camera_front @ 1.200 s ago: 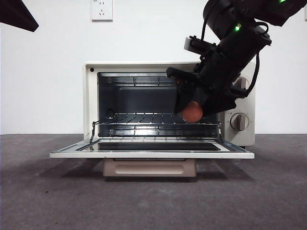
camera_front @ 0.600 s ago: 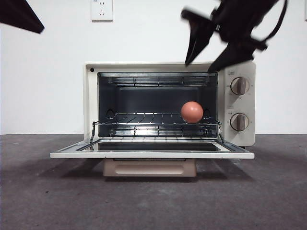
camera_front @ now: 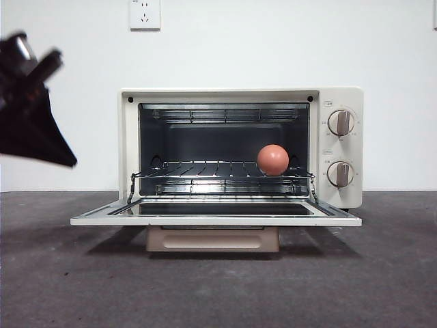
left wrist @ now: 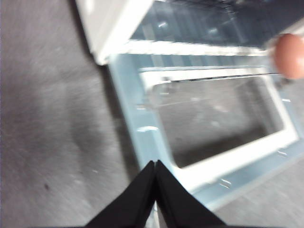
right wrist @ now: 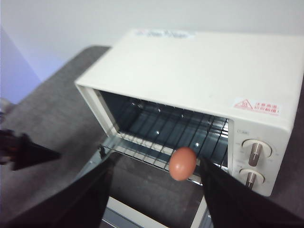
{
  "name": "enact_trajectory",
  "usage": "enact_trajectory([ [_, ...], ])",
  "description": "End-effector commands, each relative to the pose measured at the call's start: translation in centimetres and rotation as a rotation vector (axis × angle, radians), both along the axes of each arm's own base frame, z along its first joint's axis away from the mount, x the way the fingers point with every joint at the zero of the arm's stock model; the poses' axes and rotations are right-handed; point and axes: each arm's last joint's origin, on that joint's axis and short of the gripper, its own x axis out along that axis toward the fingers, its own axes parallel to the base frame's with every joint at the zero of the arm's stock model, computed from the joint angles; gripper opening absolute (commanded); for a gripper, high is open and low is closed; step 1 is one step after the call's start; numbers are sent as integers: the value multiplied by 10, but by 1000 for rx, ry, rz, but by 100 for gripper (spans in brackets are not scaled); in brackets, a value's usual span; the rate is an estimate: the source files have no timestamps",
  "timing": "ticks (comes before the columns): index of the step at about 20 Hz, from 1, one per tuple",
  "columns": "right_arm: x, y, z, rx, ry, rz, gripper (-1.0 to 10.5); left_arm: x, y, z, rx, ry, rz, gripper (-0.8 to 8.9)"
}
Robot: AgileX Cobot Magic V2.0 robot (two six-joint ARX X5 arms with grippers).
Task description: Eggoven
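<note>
The left tool (left wrist: 155,190) has its two black jaws pressed together to a point and holds nothing. It hangs above the near left corner of the oven door (left wrist: 213,142), which lies folded down flat, its glass pane framed by a pale rim. In the front view the same tool (camera_front: 31,116) shows as a dark blurred wedge at the left edge, well apart from the oven (camera_front: 239,147) with bare wall between them.

The right tool (right wrist: 152,190) stands partly open and empty, raised high above and in front of the oven (right wrist: 204,71), looking down on its cream top and into the cavity. It does not appear in the front view.

The egg (camera_front: 273,159), smooth and reddish-brown, rests on the wire rack (camera_front: 205,171) inside the oven, toward the right side of the cavity near the right wall, free of both tools. The rest of the rack to its left is bare. Two knobs (camera_front: 340,123) sit one above the other on the panel right of the opening.

The oven stands on a dark grey table (camera_front: 218,287). Behind it is a plain white wall with a socket (camera_front: 145,14) high up.
</note>
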Motion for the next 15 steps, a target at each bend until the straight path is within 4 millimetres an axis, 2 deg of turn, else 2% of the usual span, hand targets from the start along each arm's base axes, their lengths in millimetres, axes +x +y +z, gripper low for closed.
enact_trajectory([
  [1,-14,-6,12,19,-60,12,293,15,-1,-20,-20,51,13,6],
  [7,-36,-18,20,50,-115,11,293,35,-6,-62,-51,131,-6,6],
  [11,-37,-19,20,51,-113,11,293,40,-11,-78,-60,161,-17,6],
  [15,-37,-19,19,49,-112,10,293,41,-18,-85,-123,181,-72,6],
])
